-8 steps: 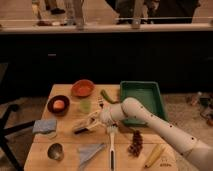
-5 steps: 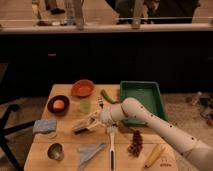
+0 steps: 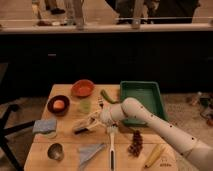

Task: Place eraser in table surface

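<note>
Camera view: robot gripper [image 3: 89, 123] low over the wooden table surface [image 3: 70, 140], near its middle.
Its fingers seem closed on the eraser [image 3: 80, 128], which points left, away from the arm, long axis roughly left-right. Bare wood lies just beneath, with a fork [image 3: 111, 147] near on the right.

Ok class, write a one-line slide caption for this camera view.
Gripper low over the table surface, eraser at its tip, near a fork and green tray.

The wooden worktop [image 3: 125, 161] stands on a pale speckled floor [image 3: 184, 107] before a long dark partition [image 3: 100, 57] topped by a light ledge [image 3: 100, 27]. A black chair [image 3: 6, 135] sits left. The gripper [image 3: 92, 123] hangs over the worktop's middle.
</note>
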`<action>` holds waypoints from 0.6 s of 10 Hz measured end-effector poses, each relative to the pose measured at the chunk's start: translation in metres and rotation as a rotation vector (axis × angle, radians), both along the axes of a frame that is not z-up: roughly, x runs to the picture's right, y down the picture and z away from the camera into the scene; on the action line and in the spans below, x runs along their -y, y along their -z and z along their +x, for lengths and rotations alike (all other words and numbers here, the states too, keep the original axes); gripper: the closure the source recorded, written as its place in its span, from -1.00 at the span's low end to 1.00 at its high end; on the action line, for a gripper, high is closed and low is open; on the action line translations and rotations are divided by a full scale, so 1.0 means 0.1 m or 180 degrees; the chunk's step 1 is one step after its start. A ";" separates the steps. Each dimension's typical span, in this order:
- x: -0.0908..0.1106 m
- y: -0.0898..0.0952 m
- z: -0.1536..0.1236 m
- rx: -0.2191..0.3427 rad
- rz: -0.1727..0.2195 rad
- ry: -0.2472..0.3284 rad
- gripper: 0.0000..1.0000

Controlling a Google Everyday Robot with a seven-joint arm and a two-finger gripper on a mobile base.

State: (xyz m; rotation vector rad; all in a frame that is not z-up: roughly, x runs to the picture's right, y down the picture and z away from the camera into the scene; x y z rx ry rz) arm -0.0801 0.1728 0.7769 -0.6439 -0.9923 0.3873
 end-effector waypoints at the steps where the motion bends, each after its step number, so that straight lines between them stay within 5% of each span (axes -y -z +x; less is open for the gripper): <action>1: 0.00 0.00 0.00 0.0000 0.0000 0.0000 0.66; 6: 0.00 0.00 0.00 0.0001 0.0001 0.0000 -0.39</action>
